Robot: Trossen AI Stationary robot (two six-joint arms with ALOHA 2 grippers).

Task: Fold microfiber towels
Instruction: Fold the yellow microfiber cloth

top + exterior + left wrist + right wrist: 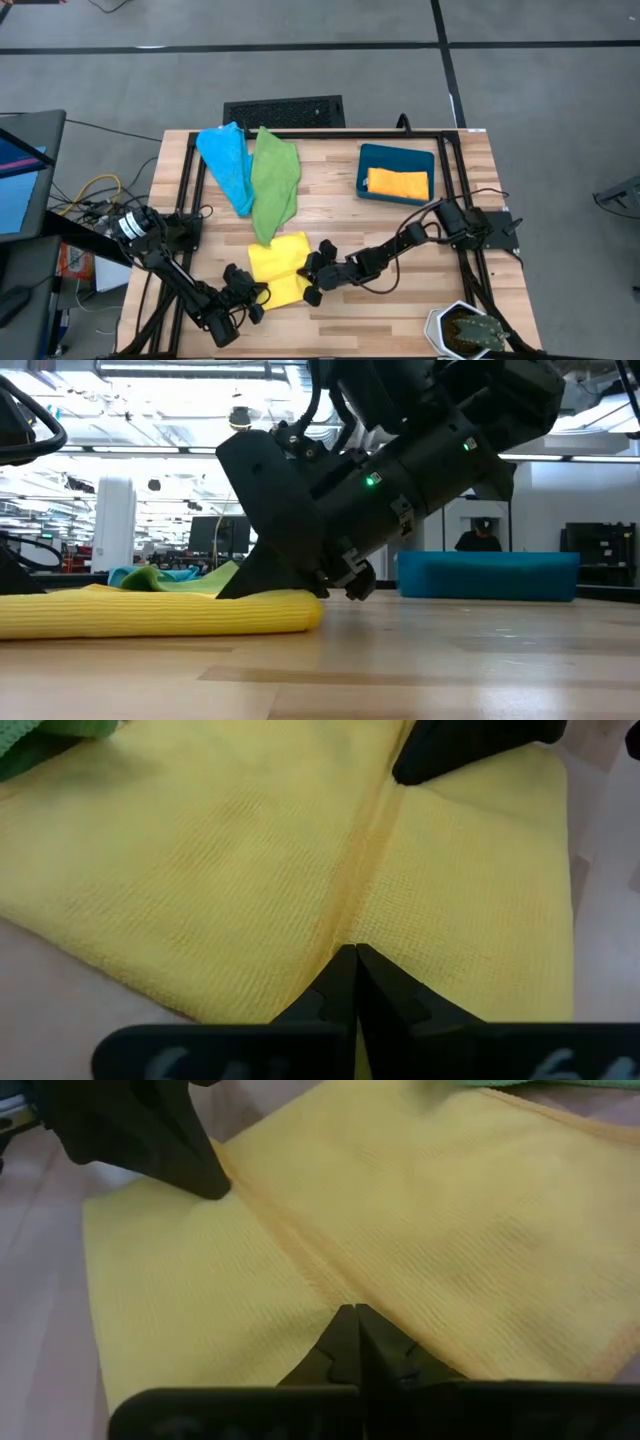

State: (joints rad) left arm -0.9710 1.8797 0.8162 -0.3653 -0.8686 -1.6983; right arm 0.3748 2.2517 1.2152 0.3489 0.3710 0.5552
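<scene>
Four towels on the bench: a yellow towel (pixel 278 268) folded flat near the front edge, creased across its middle; a green towel (pixel 273 182) and blue towel (pixel 227 163) rumpled toward the back; an orange towel (pixel 398 183) folded in the teal bin (pixel 395 153); the left gripper (pixel 262 293) and right gripper (pixel 305 272) both pinch the yellow towel's crease from opposite edges, fingers clenched.

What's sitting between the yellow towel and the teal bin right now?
Only bare wooden table and part of the right arm. In the high view nothing else lies between the yellow towel and the teal bin.
</scene>
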